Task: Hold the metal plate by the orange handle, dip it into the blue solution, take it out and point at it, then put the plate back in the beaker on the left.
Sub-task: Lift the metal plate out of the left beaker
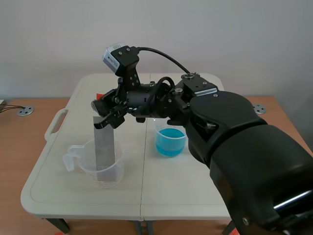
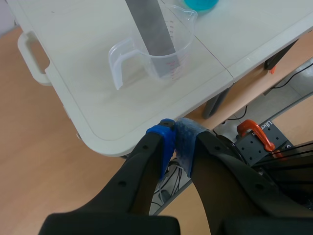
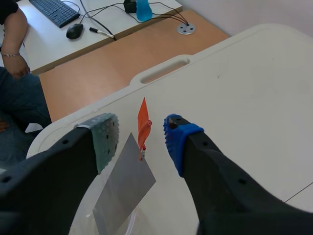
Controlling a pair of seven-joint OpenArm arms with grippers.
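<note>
Right gripper (image 3: pixel 142 139) fingers apart, straddling orange handle (image 3: pixel 143 121), no contact. Metal plate (image 1: pixel 103 145) stands in clear beaker (image 1: pixel 99 172) near table (image 1: pixel 171 193) front-left corner. Blue solution (image 1: pixel 170 140) mid-table. Left gripper (image 2: pixel 177 140) closed on nothing, off the table corner

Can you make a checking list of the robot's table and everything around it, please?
Surface: white folding table.
Job's things: plate stands in the clear beaker, orange handle on top; blue solution beside it.
Clutter: nothing seen.
Grippers: right gripper has fingers open either side of the handle, not touching; left gripper shut, off the table's edge.
Cables: black cable on the right arm's camera; wires on a desk.
Surroundings: keyboard, mouse, a person's arm, orange clamp.
</note>
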